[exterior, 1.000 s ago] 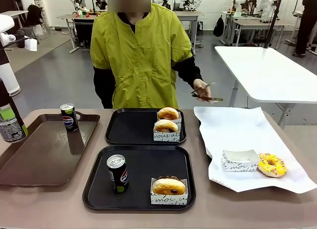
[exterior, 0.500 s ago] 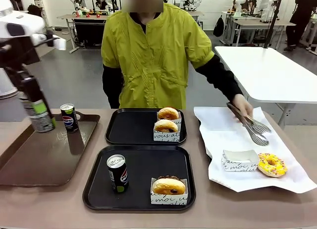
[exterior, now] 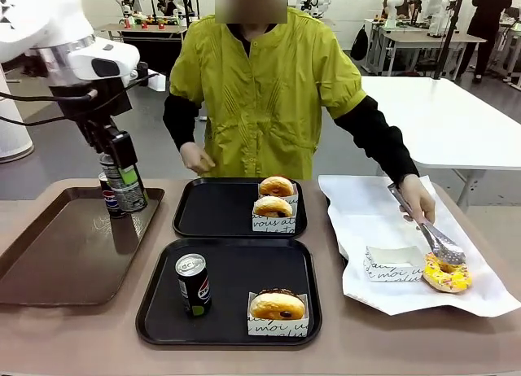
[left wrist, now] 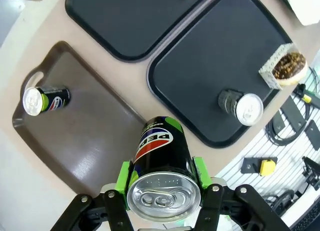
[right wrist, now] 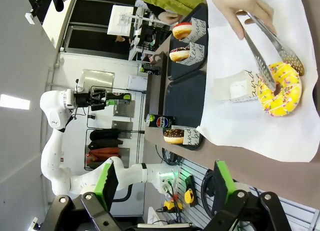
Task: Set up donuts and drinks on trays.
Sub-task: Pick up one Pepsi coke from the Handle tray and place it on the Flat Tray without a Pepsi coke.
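My left gripper point(exterior: 120, 168) is shut on a Pepsi can point(left wrist: 162, 156) and holds it in the air over the brown tray's far right corner, in front of another can point(left wrist: 42, 98) standing there. The near black tray point(exterior: 236, 266) carries a can point(exterior: 194, 284) and a chocolate donut point(exterior: 277, 305). Two donuts point(exterior: 275, 197) in holders sit on the far black tray point(exterior: 216, 209). A person's tongs point(exterior: 435, 242) touch a yellow donut point(exterior: 446, 274) on white paper. My right gripper point(right wrist: 165, 191) is open with nothing between its fingers.
The large brown tray point(exterior: 65, 246) lies at the left. An empty white paper holder point(exterior: 393, 262) stands beside the yellow donut on the white paper sheet point(exterior: 391, 209). The person's other hand point(exterior: 198, 158) hovers behind the far tray.
My left arm carried its can from the far left rightward to above the brown tray's far corner. The person's hand with the tongs came down onto the yellow donut.
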`<action>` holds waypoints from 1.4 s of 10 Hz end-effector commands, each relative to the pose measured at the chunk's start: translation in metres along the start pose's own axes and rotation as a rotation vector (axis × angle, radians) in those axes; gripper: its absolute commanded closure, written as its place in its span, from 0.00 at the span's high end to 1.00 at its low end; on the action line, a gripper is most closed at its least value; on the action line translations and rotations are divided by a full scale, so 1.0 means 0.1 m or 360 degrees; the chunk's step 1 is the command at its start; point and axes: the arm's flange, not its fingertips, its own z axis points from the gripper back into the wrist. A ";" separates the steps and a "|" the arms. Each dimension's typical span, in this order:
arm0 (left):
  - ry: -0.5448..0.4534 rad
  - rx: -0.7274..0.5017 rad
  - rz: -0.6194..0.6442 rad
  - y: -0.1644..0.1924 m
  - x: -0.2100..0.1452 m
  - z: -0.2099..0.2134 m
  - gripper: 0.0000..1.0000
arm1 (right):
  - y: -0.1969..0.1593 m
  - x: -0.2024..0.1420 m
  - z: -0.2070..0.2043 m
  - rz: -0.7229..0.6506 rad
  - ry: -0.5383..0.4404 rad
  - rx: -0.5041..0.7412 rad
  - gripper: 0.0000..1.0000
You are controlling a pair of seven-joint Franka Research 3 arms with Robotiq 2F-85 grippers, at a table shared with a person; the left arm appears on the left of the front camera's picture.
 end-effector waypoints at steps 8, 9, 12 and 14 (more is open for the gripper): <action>-0.0040 0.0047 -0.0032 -0.03 0.72 -0.33 0.59 | 0.00 0.02 0.00 0.0023 -0.0010 0.0034 1.00; -0.0068 0.0071 -0.0010 -0.04 0.82 -0.43 0.59 | 0.00 0.02 0.00 0.0023 -0.0010 0.0034 1.00; 0.0100 -0.0118 -0.0198 0.03 0.06 0.26 0.59 | 0.00 0.02 0.00 0.0023 -0.0010 0.0034 1.00; 0.0052 -0.0106 -0.0284 -0.05 -0.67 0.73 0.59 | 0.00 0.02 0.00 0.0023 -0.0010 0.0034 1.00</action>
